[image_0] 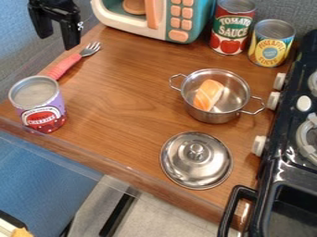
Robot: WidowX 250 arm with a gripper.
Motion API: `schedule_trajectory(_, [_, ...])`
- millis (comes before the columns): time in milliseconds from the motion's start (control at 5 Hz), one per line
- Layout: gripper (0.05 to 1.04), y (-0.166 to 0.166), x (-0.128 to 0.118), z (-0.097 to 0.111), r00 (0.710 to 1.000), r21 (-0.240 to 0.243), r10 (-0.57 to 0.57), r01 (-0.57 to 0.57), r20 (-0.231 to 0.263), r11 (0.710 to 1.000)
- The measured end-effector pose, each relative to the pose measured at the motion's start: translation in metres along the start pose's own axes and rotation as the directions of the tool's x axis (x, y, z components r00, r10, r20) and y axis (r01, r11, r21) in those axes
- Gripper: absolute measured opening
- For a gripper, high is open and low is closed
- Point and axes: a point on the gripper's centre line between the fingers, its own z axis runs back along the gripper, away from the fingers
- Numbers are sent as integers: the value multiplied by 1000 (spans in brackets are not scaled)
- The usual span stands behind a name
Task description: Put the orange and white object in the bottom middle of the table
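So the end effector [56, 41] is up in the upper left of the frame, coming in from the top edge and hanging down to the left of the toy microwave [123, 23]. Its two black fingers [71, 34] point downward and sit well apart, so I'd call it open. The orange and white object [209, 94] is nowhere near that grip: it's down and to the right, a bit right of the middle of the frame, sitting inside a shiny two-handled pot [213, 115] on the wooden desk [123, 102]. It lies at a slant in there, orange with pale stripes. As for labels, there are three cans with print on them. The red and green can [232, 28] in the upper right has big pale lettering over a picture of tomatoes, the yellow can [271, 44] just beside it has lettering too, and the purple can [57, 104] at the left has a red label with small writing across it. A fork [64, 66] with a red handle lies at a diagonal between the purple can and the end effector. A round metal lid [180, 164] with a knob on top sits below the pot in the frame, and a black toy stove [272, 171] runs along the right edge.
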Motion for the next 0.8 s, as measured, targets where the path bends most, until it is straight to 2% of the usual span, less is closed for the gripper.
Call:
schedule_trajectory(200, [1001,-4,-1,-14,1000,-24,-6,5,-28,1000])
schedule_trajectory(400, [1000,-44,7,-23,996,-54,-91,90,-25,995])
schedule_trajectory(600, [1000,-100,21,-19,981,-55,-196,196,11,979])
schedule_trajectory(800, [1000,-141,29,-14,971,-41,-236,238,49,970])
